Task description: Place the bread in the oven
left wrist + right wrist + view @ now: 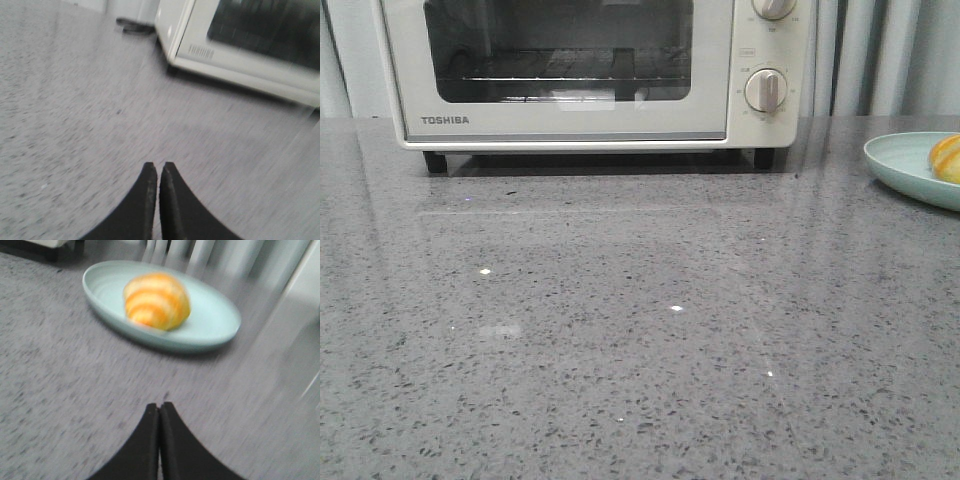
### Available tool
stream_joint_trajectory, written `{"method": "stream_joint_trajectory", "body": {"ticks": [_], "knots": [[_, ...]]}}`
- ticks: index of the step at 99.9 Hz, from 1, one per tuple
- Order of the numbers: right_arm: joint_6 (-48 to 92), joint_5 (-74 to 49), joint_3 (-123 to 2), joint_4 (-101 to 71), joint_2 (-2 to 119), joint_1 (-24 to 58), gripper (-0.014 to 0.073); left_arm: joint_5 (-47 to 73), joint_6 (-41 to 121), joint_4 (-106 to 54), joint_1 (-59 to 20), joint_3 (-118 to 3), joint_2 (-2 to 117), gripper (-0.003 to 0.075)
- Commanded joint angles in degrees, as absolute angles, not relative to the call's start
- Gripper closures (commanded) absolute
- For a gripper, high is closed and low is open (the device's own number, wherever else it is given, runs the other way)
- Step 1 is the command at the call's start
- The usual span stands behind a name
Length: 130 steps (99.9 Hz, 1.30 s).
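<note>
Oven (590,70): cream-white, upper left of the front view, at the back of the grey speckled bench (620,340); door shut, wire rack behind dark glass.

Bread (157,301): orange with pale stripes, lying on a pale green plate (210,325) at the right edge of the front view.

Left hand (158,172): fingers pressed together, holding nothing.

Right hand (159,412): fingers pressed together, holding nothing, short of the plate.
</note>
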<state>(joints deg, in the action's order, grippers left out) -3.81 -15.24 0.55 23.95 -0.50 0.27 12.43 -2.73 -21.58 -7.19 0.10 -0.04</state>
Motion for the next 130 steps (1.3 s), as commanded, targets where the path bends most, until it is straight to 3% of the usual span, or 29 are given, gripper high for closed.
{"method": "stream_joint_trajectory", "body": {"ticks": [1,18,25,37,43,57,84,130], "knots": [[-3.7,-2.1,2.0,33.6,-1.6,0.0,0.0641,3.0,-3.2,-31.3,-7.1,1.4,-1.6,0.0741],[-3.7,19.5,2.0,33.4,-1.6,0.0,0.0641,-0.6,-3.2,-39.2,-7.1,1.4,-1.6,0.0741],[-4.5,22.1,2.0,30.9,-1.6,0.0,0.0641,-0.6,-3.2,-43.8,-7.1,1.3,-1.6,0.0741],[-19.2,10.1,0.7,14.5,-1.6,0.0,0.0641,0.0,-3.2,-50.0,-7.2,0.9,-1.6,0.0741],[-19.5,3.5,-0.4,4.9,-1.6,0.0,0.0641,1.2,-2.8,-49.9,-7.6,0.2,-1.6,0.0741],[-19.5,5.9,-2.6,-7.3,-1.6,0.0,0.0641,5.4,4.0,-47.5,-8.7,-4.7,0.8,0.0742],[-16.1,-10.4,-15.1,-7.6,6.3,0.0,0.0641,17.6,27.5,-43.1,-13.2,-24.6,22.2,0.0741],[-10.7,-13.5,-22.2,-7.6,15.5,0.0,0.0641,17.9,38.9,-43.1,-18.9,-53.3,55.7,0.0669]]}}
